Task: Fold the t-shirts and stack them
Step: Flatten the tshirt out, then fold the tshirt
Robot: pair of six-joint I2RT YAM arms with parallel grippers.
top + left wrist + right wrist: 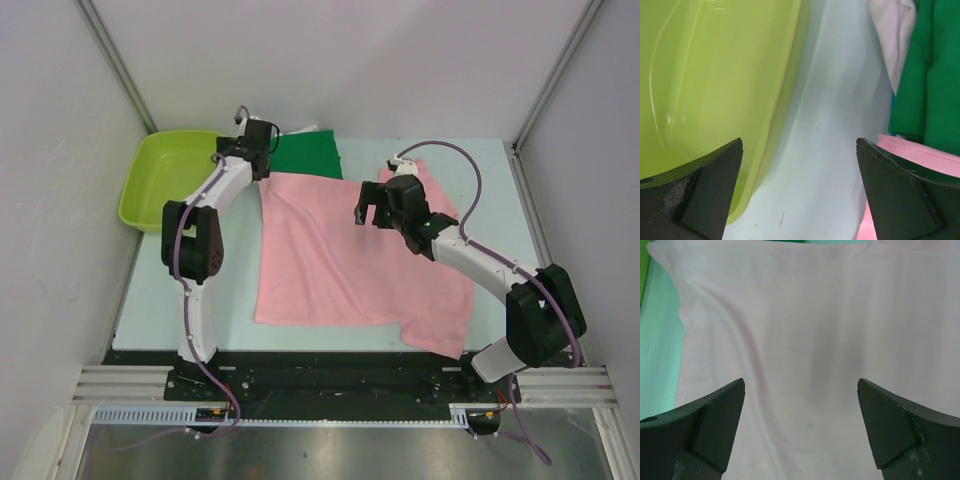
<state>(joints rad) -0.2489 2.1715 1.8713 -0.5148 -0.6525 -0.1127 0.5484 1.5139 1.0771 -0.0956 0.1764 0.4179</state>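
Observation:
The light pink t-shirt (340, 260) lies spread on the table, unfolded, its lower right corner hanging toward the near edge. A folded dark green shirt (306, 154) sits at the back, with a white shirt (892, 35) under it. My left gripper (262, 143) is open and empty above the bare table between the tub and the green shirt (930, 75); a pink edge (920, 155) shows by its right finger. My right gripper (372, 205) is open and empty, hovering over the upper right part of the pink shirt (805, 340).
A lime green plastic tub (170, 175) stands at the back left, also in the left wrist view (705, 75). The light table top (267, 292) ends at a black rail at the near edge. Grey walls close in both sides.

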